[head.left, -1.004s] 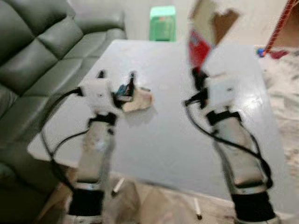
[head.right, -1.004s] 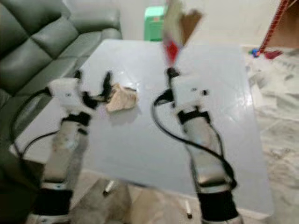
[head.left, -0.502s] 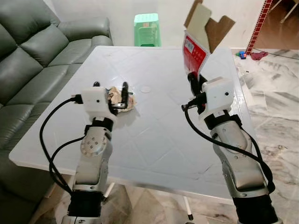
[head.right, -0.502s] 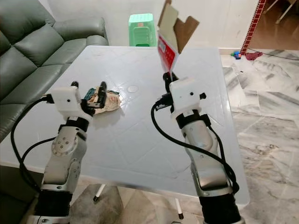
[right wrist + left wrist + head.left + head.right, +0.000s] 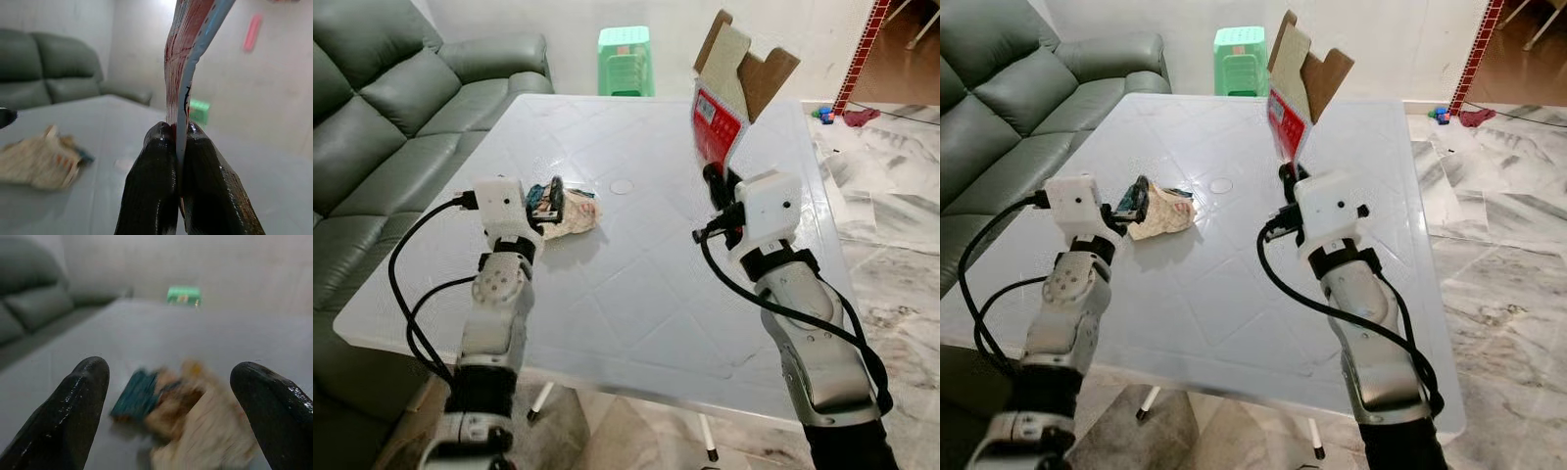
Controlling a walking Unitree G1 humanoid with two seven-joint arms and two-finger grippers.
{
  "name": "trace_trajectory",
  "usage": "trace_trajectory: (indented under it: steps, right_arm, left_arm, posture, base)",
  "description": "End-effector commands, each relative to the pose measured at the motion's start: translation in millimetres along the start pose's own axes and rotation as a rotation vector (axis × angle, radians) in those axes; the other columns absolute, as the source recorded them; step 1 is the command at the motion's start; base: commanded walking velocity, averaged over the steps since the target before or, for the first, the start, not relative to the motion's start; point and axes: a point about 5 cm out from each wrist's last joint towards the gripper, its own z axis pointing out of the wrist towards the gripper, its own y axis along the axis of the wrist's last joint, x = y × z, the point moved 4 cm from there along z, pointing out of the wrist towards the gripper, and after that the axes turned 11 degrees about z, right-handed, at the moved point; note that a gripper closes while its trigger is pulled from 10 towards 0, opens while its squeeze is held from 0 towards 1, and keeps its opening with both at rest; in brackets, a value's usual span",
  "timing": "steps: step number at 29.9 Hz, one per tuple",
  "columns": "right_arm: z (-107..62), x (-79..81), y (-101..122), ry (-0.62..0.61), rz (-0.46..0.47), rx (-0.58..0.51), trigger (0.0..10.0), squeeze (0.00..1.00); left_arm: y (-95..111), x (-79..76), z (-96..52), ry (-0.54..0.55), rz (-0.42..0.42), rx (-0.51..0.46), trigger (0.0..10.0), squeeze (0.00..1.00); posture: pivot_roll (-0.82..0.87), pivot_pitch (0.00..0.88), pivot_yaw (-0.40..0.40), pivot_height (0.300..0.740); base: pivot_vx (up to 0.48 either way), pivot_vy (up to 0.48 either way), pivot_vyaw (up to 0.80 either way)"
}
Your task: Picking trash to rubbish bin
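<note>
**Carton held aloft while crumpled wrapper is lined up for a grasp**

A flattened red-and-white carton [image 5: 729, 93] is gripped at its lower edge by the right gripper [image 5: 177, 139], whose fingers [image 5: 151, 181] are pinched tight on the cardboard. It is held upright and well above the white worktop [image 5: 646, 304], probably so that it clears the surface while the other piece is collected.

On the left side of the worktop, a crumpled paper wrapper [image 5: 573, 215] with a teal scrap in it lies flat. The left gripper [image 5: 171, 396] is coming down towards the wrapper, still well above the worktop, with its fingers [image 5: 73, 406] spread wide on either side; nothing is held yet. This approach suggests that a closing grasp is being prepared.

No rubbish bin can be made out. A green stool [image 5: 626, 54] stands beyond the far edge, and a grey sofa [image 5: 382, 108] lies to the left.
</note>
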Motion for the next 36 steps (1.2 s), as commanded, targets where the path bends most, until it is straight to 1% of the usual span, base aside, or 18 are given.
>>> trace_trajectory:
  steps: [1,3,4,7,8,9,10,13,14,15,16,17,18,19,26,28,29,36]
  right_arm:
    - [-4.6,7.5,3,0.045,0.032,0.017,10.0,0.0]
    - [-8.7,8.0,2,0.054,0.037,0.033,10.0,0.0]
    - [-12.2,8.0,1,0.07,0.035,0.05,10.0,0.0]
    - [-14.6,7.2,2,0.079,0.027,0.06,10.0,0.0]
    - [-15.0,5.8,2,0.077,0.022,0.065,10.0,0.0]
    - [-15.0,5.8,2,0.077,0.022,0.065,10.0,0.0]
    - [-14.0,5.3,3,0.075,0.019,0.067,10.0,0.0]
    - [-12.1,6.8,5,0.081,0.014,0.065,10.0,0.0]
    - [-11.4,8.4,5,0.086,0.008,0.064,10.0,0.0]
    - [-11.1,9.5,5,0.09,0.007,0.067,10.0,0.0]
    - [-11.1,9.5,5,0.09,0.007,0.067,10.0,0.0]
    - [-10.8,10.2,5,0.091,0.009,0.068,10.0,0.0]
    - [-10.8,11.7,5,0.094,0.009,0.069,10.0,0.0]
    - [-10.9,12.3,5,0.095,0.009,0.069,10.0,0.0]
    - [-11.2,12.3,4,0.095,0.008,0.074,10.0,0.0]
    - [-10.7,12.0,4,0.094,0.006,0.074,10.0,0.0]
    - [-10.5,12.0,4,0.094,0.005,0.073,10.0,0.0]
    - [-8.6,12.4,2,0.09,-0.001,0.071,10.0,0.0]
  left_arm:
    - [-8,10.2,5.9,0.017,-0.014,0.042,10.0,0.0]
    - [-10,8.0,7.8,0.0,-0.025,0.052,10.0,0.0]
    - [-11,1.7,11.3,-0.029,-0.035,0.069,10.0,0.0]
    - [-11,-6.6,15.0,-0.069,-0.036,0.07,10.0,0.0]
    - [-9,-12.5,18.2,-0.096,-0.025,0.07,10.0,0.0]
    - [-9,-12.5,18.2,-0.096,-0.025,0.07,10.0,0.0]
    - [-4,-16.3,21.9,-0.111,-0.031,0.05,10.0,0.0]
    - [3,-22.1,24.4,-0.136,-0.019,0.018,10.0,0.0]
    - [3,-25.3,24.1,-0.149,-0.015,0.021,10.0,0.0]
    - [-3,-26.9,23.8,-0.153,-0.014,0.046,10.0,0.0]
    - [-3,-26.9,23.8,-0.153,-0.014,0.046,10.0,0.0]
    - [-11,-27.9,22.8,-0.157,-0.011,0.087,10.0,0.0]
    - [-23,-23.1,21.9,-0.119,-0.025,0.158,10.0,0.0]
    - [-25,-22.4,21.8,-0.115,-0.03,0.173,10.0,0.0]
    - [-22,-24.5,24.1,-0.136,-0.036,0.151,10.0,0.0]
    - [-20,-25.8,25.0,-0.145,-0.046,0.145,4.9,0.0]
    - [-19,-26.1,25.4,-0.148,-0.048,0.141,0.0,0.0]
    - [-9,-26.5,28.2,-0.152,-0.044,0.092,0.0,0.0]
  posture:
    - [-0.16,0.138,0.051,0.74]
    - [-0.17,0.146,0.053,0.74]
    - [-0.18,0.152,0.055,0.74]
    - [-0.18,0.157,0.056,0.74]
    - [-0.19,0.161,0.056,0.74]
    - [-0.19,0.161,0.056,0.74]
    - [-0.19,0.162,0.057,0.74]
    - [-0.18,0.16,0.059,0.74]
    - [-0.18,0.16,0.059,0.74]
    - [-0.18,0.158,0.059,0.74]
    - [-0.18,0.158,0.059,0.74]
    - [-0.18,0.158,0.059,0.74]
    - [-0.18,0.157,0.06,0.74]
    - [-0.18,0.156,0.06,0.74]
    - [-0.18,0.152,0.063,0.74]
    - [-0.18,0.152,0.064,0.74]
    - [-0.18,0.151,0.066,0.74]
    - [-0.17,0.149,0.071,0.74]
  base:
    - [0.0,0.0,0.0]
    - [0.0,0.0,0.0]
    - [0.0,0.0,0.0]
    - [0.0,0.0,0.0]
    - [0.0,0.0,0.0]
    - [0.0,0.0,0.0]
    - [0.0,0.0,0.0]
    - [0.0,0.0,0.0]
    - [0.0,0.0,0.0]
    - [0.0,0.0,0.0]
    - [0.0,0.0,0.0]
    - [0.0,0.0,0.0]
    - [0.0,0.0,0.0]
    - [0.0,0.0,0.0]
    - [0.0,0.0,0.0]
    - [0.0,0.0,0.0]
    - [0.0,0.0,0.0]
    - [0.0,0.0,0.0]
